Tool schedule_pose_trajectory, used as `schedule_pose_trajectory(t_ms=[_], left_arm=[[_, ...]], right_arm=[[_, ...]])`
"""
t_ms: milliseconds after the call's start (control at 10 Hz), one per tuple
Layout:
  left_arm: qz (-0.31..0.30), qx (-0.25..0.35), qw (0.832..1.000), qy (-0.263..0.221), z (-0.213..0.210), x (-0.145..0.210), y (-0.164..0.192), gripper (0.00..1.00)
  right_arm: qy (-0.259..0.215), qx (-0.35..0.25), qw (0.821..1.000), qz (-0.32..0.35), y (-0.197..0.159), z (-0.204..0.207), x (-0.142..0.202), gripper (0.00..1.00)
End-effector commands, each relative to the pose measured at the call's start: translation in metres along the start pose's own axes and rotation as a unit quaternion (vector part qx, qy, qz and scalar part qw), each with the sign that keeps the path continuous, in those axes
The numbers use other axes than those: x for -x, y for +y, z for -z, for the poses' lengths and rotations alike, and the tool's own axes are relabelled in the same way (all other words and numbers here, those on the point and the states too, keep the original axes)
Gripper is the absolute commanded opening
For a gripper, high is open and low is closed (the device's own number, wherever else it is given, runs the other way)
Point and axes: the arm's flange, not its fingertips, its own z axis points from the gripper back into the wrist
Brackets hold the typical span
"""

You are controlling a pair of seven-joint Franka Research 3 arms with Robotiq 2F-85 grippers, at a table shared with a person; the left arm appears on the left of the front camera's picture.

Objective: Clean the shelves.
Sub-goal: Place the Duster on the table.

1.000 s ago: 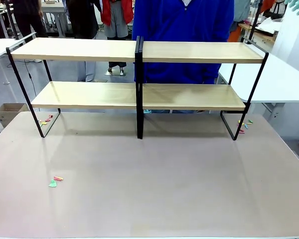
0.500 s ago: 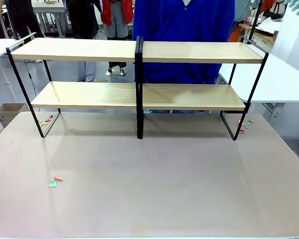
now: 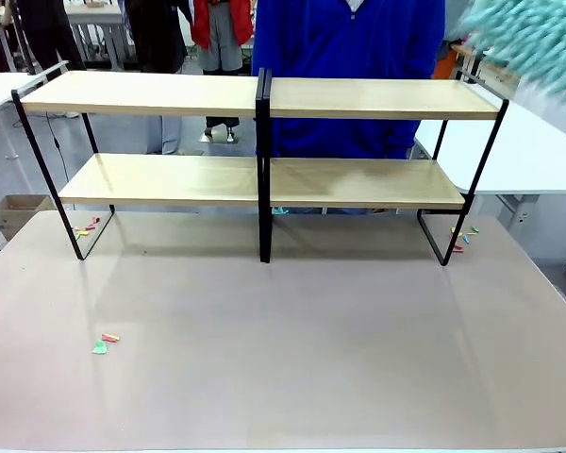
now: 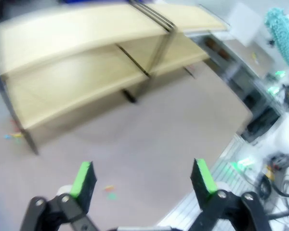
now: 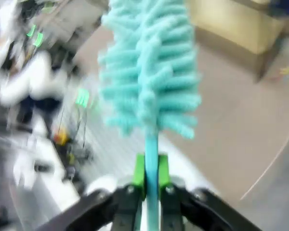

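Duster (image 5: 149, 82) handling comes first: my right pincer (image 5: 151, 175) pinches the thin teal handle between its green pads, with the fluffy teal head standing above the fingers. In the front view the head is a blurred teal mass at the upper right, just above the right end of the shelves (image 3: 264, 99). The shelves stand along the far edge of the desk (image 3: 292, 349), and a person in a blue top (image 3: 349, 38) stands behind them.

For a good stroke, I judge that the head should land flat on the top board at its right end and travel along the board toward the central black post (image 3: 263, 160), with light pressure so the rack does not shift. The handle must stay clear of the black frame.

My left pincer (image 4: 144, 178) is spread wide and holds nothing; it hangs above the desk, well apart from the shelves.

Count:
- Racks: one, with two tiers, each divided by the post.
- Dusters: one.
- Clusters of small coloured scraps on the desk: three, namely near the left edge (image 3: 104, 343), at the rack's left foot (image 3: 87, 228) and at its right foot (image 3: 462, 238).
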Motion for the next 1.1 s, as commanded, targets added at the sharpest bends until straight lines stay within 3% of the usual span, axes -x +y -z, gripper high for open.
schedule_pose_trajectory(t_ms=[0, 100, 300, 400, 500, 600, 700, 800, 1000], left_arm=[[-0.157, 0.147, 0.969, 0.121, 0.044, 0.03, 0.031, 1.0], [-0.224, 0.172, 0.947, 0.154, 0.07, 0.057, 0.051, 1.0], [-0.318, 0.243, 0.905, 0.143, 0.115, 0.118, 0.071, 1.0], [-0.348, 0.297, 0.885, 0.08, 0.131, 0.143, 0.076, 1.0], [-0.367, 0.307, 0.877, 0.05, 0.139, 0.154, 0.08, 1.0], [-0.372, 0.272, 0.881, 0.103, 0.149, 0.156, 0.083, 1.0], [-0.344, 0.298, 0.887, 0.084, 0.116, 0.106, 0.116, 1.0], [-0.344, 0.298, 0.887, 0.084, 0.116, 0.106, 0.116, 1.0], [-0.344, 0.298, 0.887, 0.084, 0.116, 0.106, 0.116, 1.0]], right_arm=[[0.144, -0.108, 0.982, -0.05, -0.015, 0.074, -0.011, 0.12], [0.159, -0.049, 0.986, -0.012, -0.023, 0.114, -0.007, 0.12], [0.239, -0.117, 0.964, -0.005, -0.056, 0.2, 0.006, 0.12], [0.271, -0.085, 0.959, 0.026, -0.083, 0.24, 0.018, 0.12], [0.268, -0.082, 0.958, 0.052, -0.106, 0.26, 0.026, 0.12], [0.282, -0.118, 0.95, 0.065, -0.125, 0.271, 0.033, 0.12], [0.278, -0.152, 0.946, 0.076, -0.142, 0.279, 0.037, 0.12], [0.25, -0.17, 0.95, 0.076, -0.164, 0.279, 0.035, 0.12], [0.27, -0.161, 0.945, 0.09, -0.178, 0.289, 0.039, 0.12]])
